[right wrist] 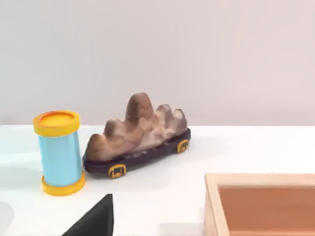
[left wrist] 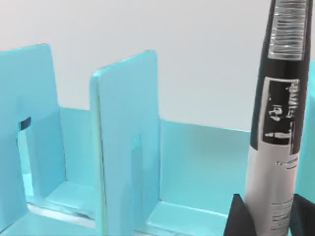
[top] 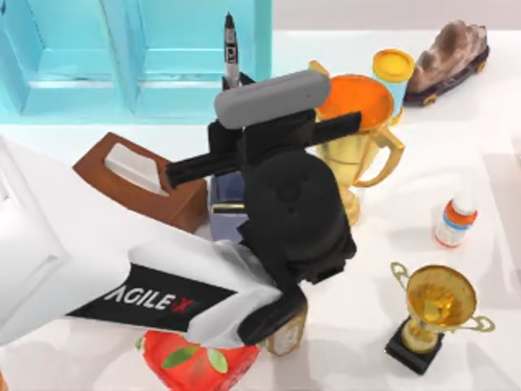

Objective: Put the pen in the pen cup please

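Pen (top: pixel 231 50): black cap end up, grey barrel down, long axis near upright, tip toward the teal rack (top: pixel 138 57) at the table's back. Left gripper (left wrist: pixel 263 216) pinches the barrel low between its dark fingers (left wrist: pixel 235 219). It hangs above the pen cup (top: pixel 224 208), which sits beside the brown tissue box (top: pixel 142 179). Right arm: finger state cannot be told.

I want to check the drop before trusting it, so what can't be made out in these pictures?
- Pen cup: top view, mostly hidden under the left arm; opening only partly seen.
- Pen: lower end hidden by the left end effector; whether it is over the cup is unclear.
- Right end effector: right wrist view, cut off by the edge.
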Controlling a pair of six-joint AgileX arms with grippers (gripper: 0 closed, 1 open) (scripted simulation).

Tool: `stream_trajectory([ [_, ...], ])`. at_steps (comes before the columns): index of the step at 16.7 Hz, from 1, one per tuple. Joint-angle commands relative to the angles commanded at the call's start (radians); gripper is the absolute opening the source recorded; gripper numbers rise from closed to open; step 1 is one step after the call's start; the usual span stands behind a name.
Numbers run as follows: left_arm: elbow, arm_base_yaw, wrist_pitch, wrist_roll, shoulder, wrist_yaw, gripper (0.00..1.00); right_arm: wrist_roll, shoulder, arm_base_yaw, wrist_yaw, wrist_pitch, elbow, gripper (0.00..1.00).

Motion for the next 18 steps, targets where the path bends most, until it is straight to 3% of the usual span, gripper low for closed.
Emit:
stream_trajectory([
  [9,0.002,0.012,-0.011,-0.014,0.006,0.012,0.0,0.0,0.0,0.0,0.0,0.0,0.0,1.0],
  [18,0.002,0.012,-0.011,-0.014,0.006,0.012,0.68,0.0,0.0,0.0,0.0,0.0,0.0,1.0],
])
